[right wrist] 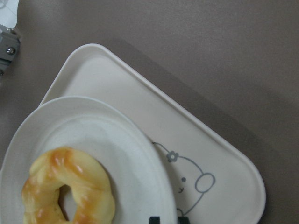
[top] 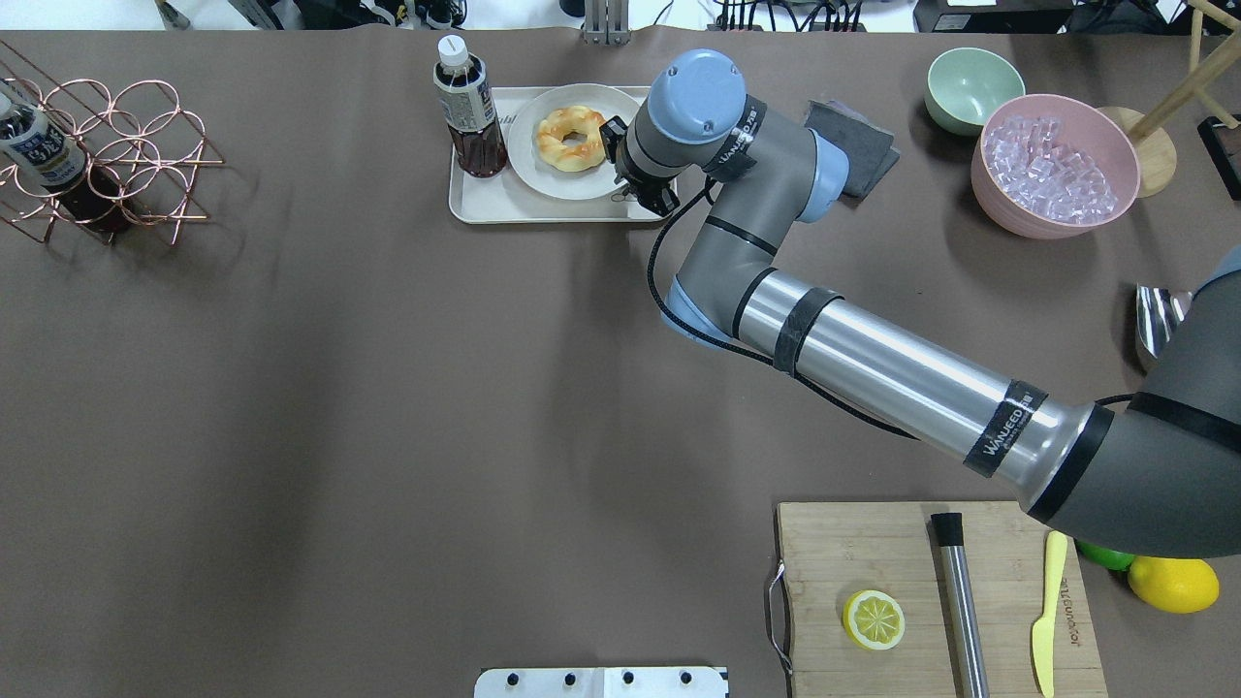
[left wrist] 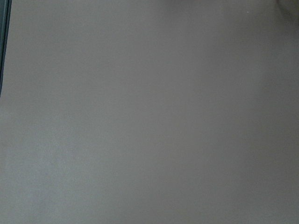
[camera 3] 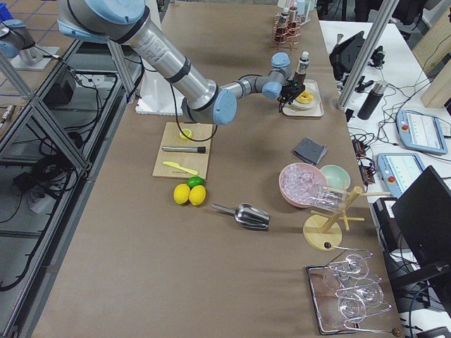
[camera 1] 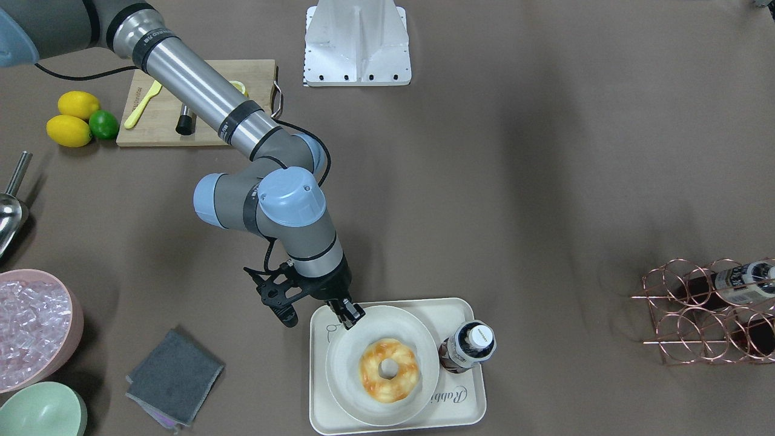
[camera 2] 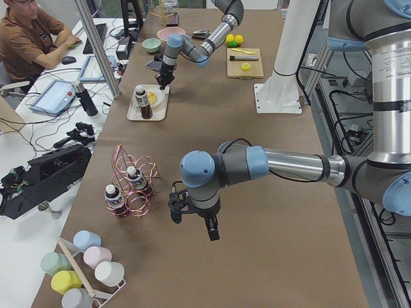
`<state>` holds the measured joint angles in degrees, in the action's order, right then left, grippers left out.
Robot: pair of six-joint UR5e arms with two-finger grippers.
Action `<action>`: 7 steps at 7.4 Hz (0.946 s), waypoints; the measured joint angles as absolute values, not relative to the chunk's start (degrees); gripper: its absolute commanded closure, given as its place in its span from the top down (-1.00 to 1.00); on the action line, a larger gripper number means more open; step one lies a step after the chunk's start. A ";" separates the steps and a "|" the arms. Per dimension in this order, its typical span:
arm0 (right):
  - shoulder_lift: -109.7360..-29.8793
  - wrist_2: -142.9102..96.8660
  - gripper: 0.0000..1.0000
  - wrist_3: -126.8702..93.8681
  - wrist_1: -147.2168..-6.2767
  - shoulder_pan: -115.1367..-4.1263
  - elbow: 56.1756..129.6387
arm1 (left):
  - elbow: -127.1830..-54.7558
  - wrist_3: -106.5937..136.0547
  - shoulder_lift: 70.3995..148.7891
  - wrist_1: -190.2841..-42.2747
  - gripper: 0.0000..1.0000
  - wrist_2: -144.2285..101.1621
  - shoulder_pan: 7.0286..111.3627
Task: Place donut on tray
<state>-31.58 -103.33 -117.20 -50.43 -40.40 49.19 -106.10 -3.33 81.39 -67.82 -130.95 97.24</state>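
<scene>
brown tabletop point(camera 1: 514, 181): right gripper point(camera 1: 349, 315) pinching the rim of the plate point(camera 1: 342, 369), donut point(camera 1: 389, 370) on it, tray point(camera 1: 467, 415) beneath

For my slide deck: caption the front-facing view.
The donut sits on a plate on the tray, beside a bottle, with the right end effector at the plate's rim.

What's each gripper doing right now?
Left gripper: empty, above the bare tabletop.
Right gripper: straddling the plate rim; whether it grips cannot be told.
</scene>
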 measured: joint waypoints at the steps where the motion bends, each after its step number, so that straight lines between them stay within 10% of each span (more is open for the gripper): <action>1: -31.19 -103.29 0.90 -116.77 -50.48 -40.39 48.82 | -106.13 -3.34 81.39 -67.80 0.96 -130.92 97.54; 7: -36.64 -109.98 0.91 -112.16 -57.22 -43.32 61.56 | -105.23 -3.38 81.39 -67.76 0.96 -131.04 97.71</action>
<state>-36.64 -109.98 -112.16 -57.22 -43.32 61.56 -105.23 -3.38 81.39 -67.76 -131.04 97.71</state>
